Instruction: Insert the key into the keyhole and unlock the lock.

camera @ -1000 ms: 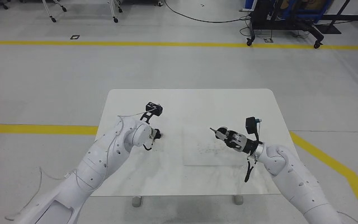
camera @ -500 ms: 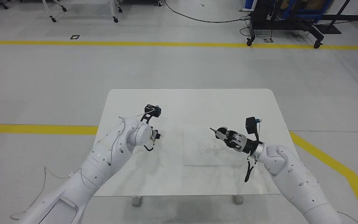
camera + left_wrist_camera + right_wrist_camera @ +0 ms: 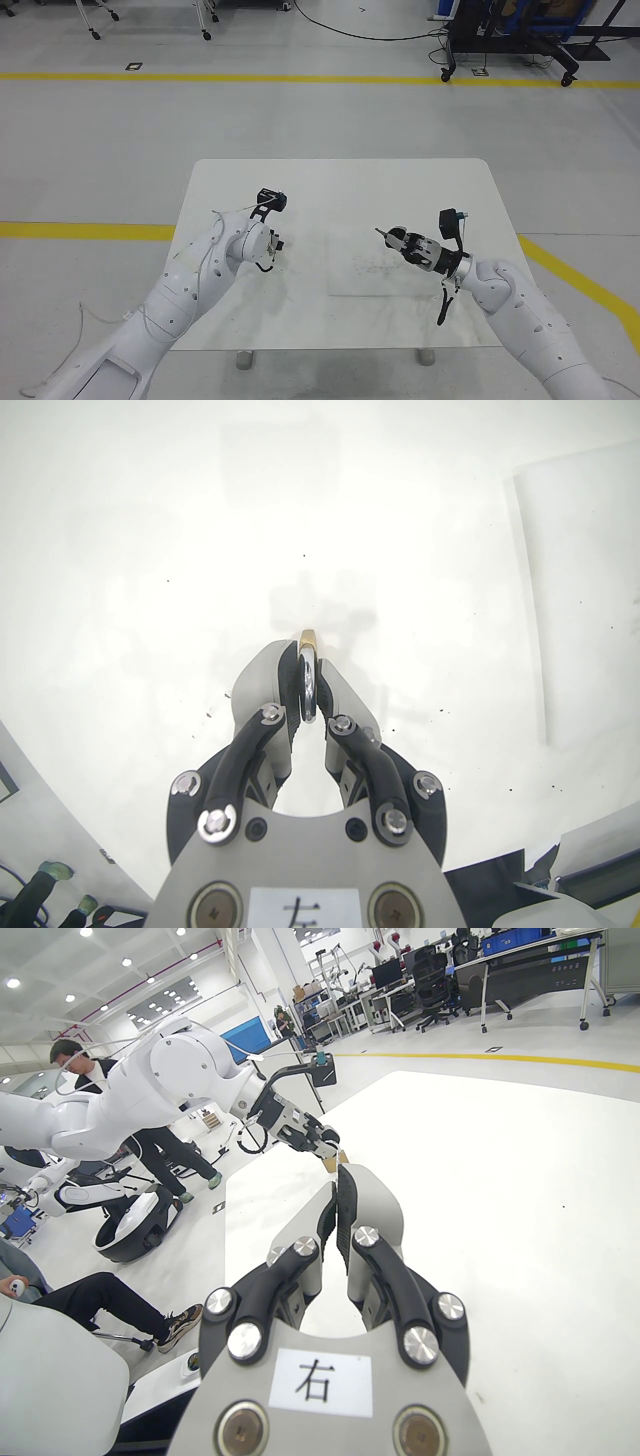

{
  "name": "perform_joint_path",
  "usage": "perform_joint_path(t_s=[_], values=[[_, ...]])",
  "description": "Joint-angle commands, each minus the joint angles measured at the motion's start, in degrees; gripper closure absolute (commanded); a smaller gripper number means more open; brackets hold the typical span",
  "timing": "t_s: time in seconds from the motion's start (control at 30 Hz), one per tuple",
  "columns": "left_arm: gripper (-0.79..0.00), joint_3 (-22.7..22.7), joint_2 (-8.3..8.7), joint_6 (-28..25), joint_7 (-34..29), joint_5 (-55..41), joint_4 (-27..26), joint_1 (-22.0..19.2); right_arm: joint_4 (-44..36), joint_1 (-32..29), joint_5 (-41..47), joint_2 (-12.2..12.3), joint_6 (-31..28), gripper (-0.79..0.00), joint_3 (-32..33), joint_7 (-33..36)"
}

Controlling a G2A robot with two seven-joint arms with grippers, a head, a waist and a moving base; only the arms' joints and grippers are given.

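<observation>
My left gripper (image 3: 306,650) is shut on a small padlock: its silver shackle (image 3: 307,690) is pinched between the pads and the brass body (image 3: 308,636) pokes out past the fingertips, just above the white table (image 3: 400,190). From the top, that gripper (image 3: 274,243) sits at the table's left-middle. The right wrist view shows the brass lock (image 3: 330,1163) hanging from it. My right gripper (image 3: 388,236) hovers at the right-middle, pointing toward the lock, shut on a thin key (image 3: 379,232) whose tip sticks out. Its pads (image 3: 345,1198) are pressed together.
A thin pale mat (image 3: 345,280) lies flat on the table between the two arms, and its edge (image 3: 530,600) is visible from the left wrist. The table's near edge (image 3: 330,345) runs under both forearms. Bare tabletop lies beyond the grippers.
My left arm has moved slightly down and its gripper has closed on the lock. The right arm has not moved.
</observation>
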Motion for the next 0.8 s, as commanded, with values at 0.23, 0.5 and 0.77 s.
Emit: perform_joint_path(t_s=[0.23,0.5,0.77], values=[[0.0,-0.6,-0.36,-4.4,-0.5,-0.6,-0.6,0.0,0.0,0.0,0.0,0.0,0.0,0.0,0.0,0.0],[-0.022,-0.9,-0.66,-8.7,-2.1,-1.9,0.5,-0.2,0.0,0.0,0.0,0.0,0.0,0.0,0.0,0.0],[-0.219,-2.1,-0.37,-8.5,-3.4,-0.1,-1.5,0.9,0.0,0.0,0.0,0.0,0.0,0.0,0.0,0.0]])
